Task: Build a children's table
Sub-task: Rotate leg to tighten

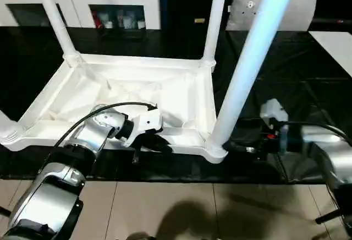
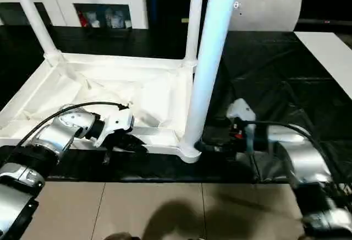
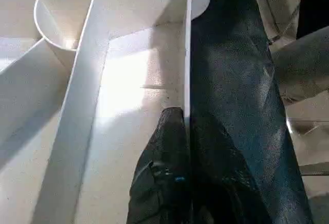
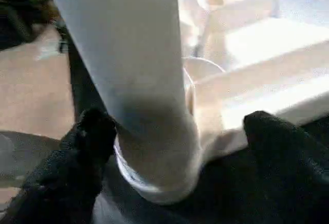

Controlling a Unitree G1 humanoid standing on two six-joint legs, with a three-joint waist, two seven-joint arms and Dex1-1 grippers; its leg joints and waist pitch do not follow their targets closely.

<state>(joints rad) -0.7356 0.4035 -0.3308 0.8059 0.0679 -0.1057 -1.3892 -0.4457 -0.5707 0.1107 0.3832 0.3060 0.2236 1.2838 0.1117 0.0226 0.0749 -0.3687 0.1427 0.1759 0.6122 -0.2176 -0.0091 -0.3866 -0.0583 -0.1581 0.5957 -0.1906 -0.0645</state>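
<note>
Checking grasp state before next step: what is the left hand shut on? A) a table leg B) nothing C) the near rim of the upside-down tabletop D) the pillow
C: the left hand is pinched on the near rim of the tabletop, fingers either side of its wall.

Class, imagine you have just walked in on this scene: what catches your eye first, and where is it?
The white table top lies upside down on the dark floor, legs rising from its corners. The near right leg looms largest, with the right gripper open around its base. The left gripper is shut on the top's near rim.
</note>
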